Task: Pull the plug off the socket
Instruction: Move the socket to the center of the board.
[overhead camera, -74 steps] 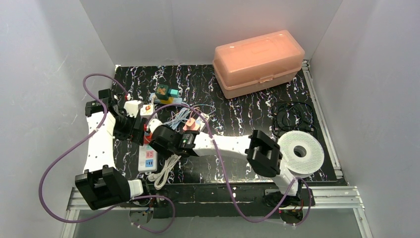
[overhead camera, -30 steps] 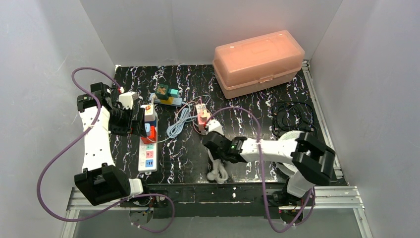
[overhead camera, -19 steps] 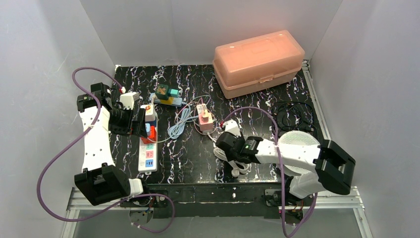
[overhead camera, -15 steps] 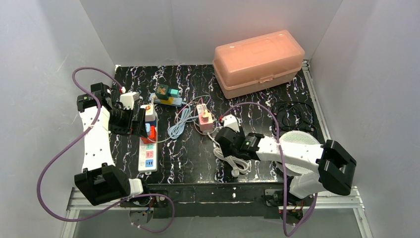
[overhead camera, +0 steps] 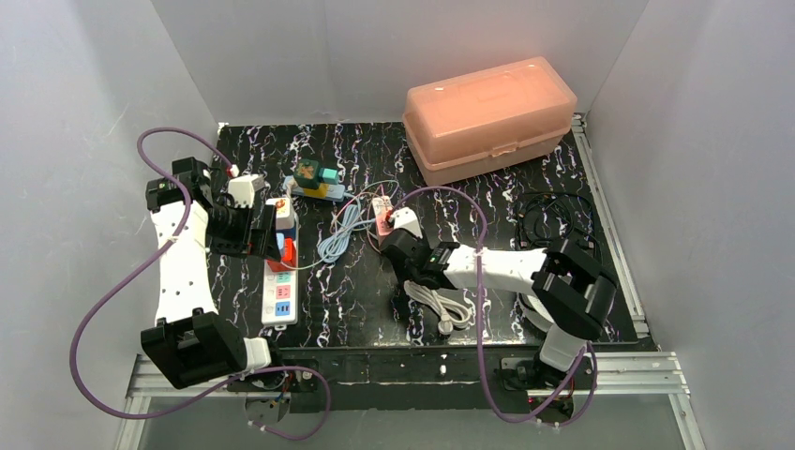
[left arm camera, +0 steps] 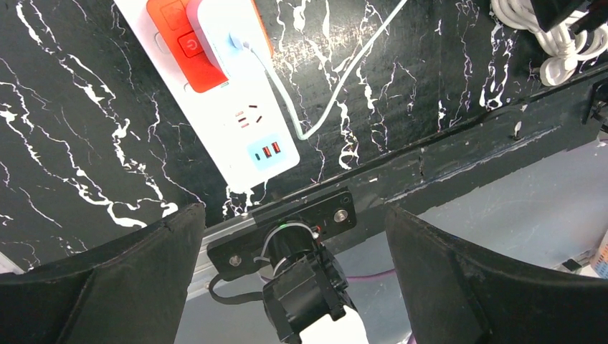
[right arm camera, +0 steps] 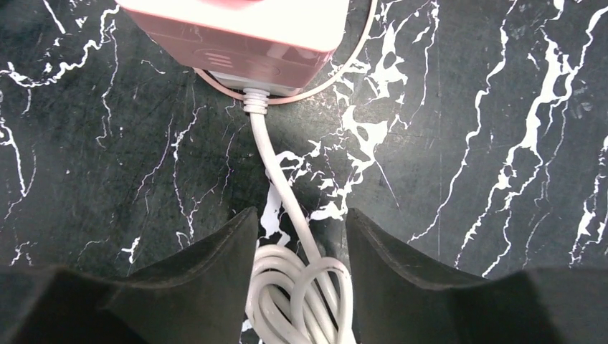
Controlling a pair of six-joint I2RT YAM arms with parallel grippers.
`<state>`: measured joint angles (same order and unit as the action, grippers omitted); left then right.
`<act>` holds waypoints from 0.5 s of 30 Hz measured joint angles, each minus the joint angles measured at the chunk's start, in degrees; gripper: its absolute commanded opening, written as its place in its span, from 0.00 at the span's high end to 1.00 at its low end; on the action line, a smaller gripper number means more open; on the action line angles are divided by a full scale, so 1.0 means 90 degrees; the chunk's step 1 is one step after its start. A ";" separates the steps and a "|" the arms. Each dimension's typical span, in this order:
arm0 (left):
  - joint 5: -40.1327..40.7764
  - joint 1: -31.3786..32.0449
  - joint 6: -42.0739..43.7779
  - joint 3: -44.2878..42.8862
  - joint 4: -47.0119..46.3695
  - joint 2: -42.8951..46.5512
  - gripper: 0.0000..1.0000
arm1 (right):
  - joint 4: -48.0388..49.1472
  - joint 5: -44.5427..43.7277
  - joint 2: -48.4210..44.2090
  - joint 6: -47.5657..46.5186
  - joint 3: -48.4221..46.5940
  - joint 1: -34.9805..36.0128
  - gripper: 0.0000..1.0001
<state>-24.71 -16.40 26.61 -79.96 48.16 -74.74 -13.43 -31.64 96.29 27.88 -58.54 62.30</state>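
I am holding my left gripper [left arm camera: 292, 211] spread wide above the white power strip [left arm camera: 244, 122]. Only the left wrist view is showing the plug [left arm camera: 219, 32] closely: it is sitting on the strip's orange section, its thin cable [left arm camera: 344, 89] trailing across the table [left arm camera: 86, 143]. I am holding my right gripper [right arm camera: 300, 215] with jaws parted, straddling the white cord [right arm camera: 276, 161] without pinching it, just below the pink socket block [right arm camera: 236, 29]. Only the top view is showing the orange case [overhead camera: 489, 117] at the far side.
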 measured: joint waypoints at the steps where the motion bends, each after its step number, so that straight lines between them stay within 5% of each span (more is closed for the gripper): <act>1: -0.0019 0.0000 0.0000 0.0015 -0.0002 0.0000 0.02 | 0.0063 0.0002 0.0066 0.0000 0.0007 -0.0010 0.48; 7: 0.0005 0.0000 -0.0117 0.0306 -0.0087 0.0005 0.02 | 0.0214 0.0012 0.0223 0.0214 0.0051 -0.0007 0.57; 13: 0.0168 0.0000 -0.0391 0.0359 -0.0350 -0.0019 0.02 | 0.0573 -0.0148 0.0107 0.0840 0.0714 -0.0005 0.95; 15: 0.0177 0.0000 -0.0461 0.0342 -0.0369 -0.0078 0.02 | 0.0605 -0.0265 -0.0131 0.1163 0.1013 -0.0022 0.99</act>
<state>-23.11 -16.40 22.46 -76.88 44.84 -75.44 -7.99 -34.02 95.11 38.35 -49.43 62.11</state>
